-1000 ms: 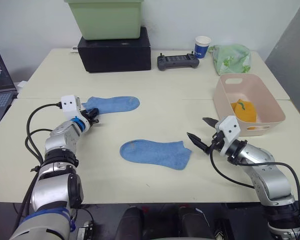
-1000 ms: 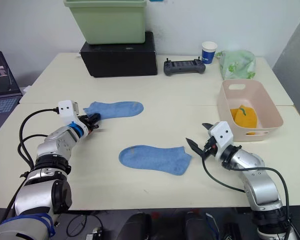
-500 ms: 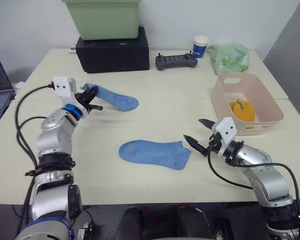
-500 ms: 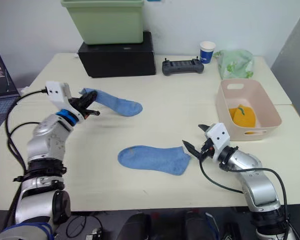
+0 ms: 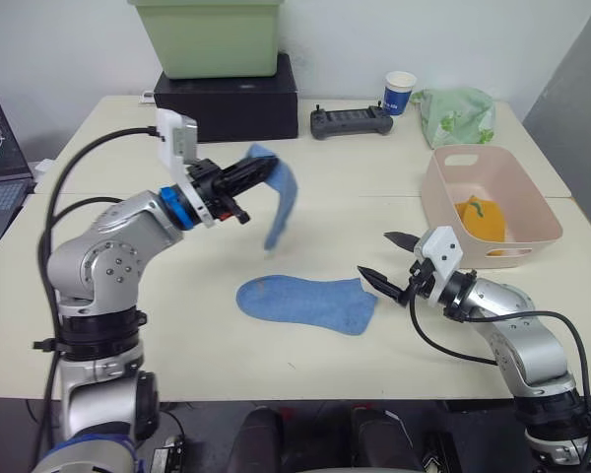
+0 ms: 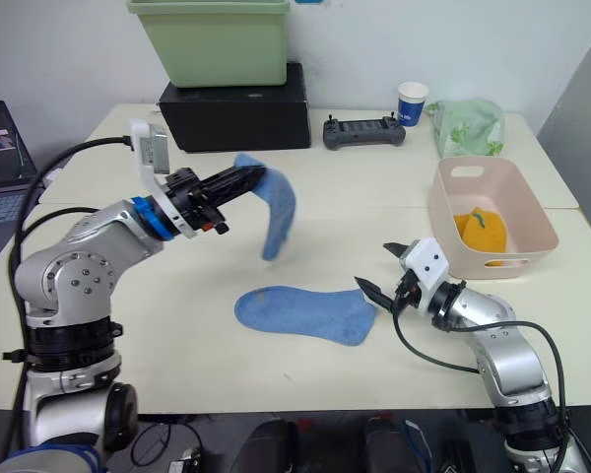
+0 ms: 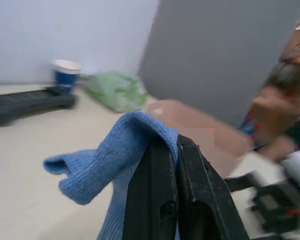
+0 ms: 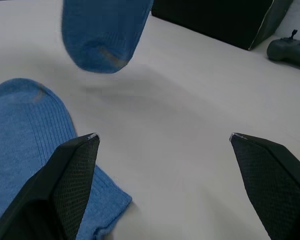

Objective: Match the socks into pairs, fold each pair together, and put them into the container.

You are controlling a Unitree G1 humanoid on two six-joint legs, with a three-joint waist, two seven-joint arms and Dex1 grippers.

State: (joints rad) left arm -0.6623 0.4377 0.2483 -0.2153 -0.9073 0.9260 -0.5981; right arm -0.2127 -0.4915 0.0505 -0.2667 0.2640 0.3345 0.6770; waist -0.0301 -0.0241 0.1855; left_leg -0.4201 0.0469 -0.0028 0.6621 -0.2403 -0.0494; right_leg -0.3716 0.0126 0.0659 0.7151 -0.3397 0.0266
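The left gripper (image 5: 244, 176) is now carrying one light blue sock (image 5: 279, 202) clear of the tabletop (image 5: 374, 187); a second ago that sock was lying flat at the tabletop's 10 o'clock with the gripper just nipping its cuff. Now its fingers are clamped on the cuff and the sock is hanging limp in the air, toe down, swinging in towards the centre. Its mate, the second light blue sock (image 5: 308, 302), is lying flat just below it at about 6 o'clock, unmoved.

The right gripper (image 5: 390, 258) is waiting at the flat sock's cuff end, fingers spread wide and holding nothing, much as it was a moment back.

The pink container (image 5: 489, 204) is sitting at 3 o'clock with a folded mustard-orange bundle (image 5: 481, 219) already inside.

So the blue pair is being brought together: the carried sock is probably heading to be laid over its mate, with folding and dropping into the container yet to come.
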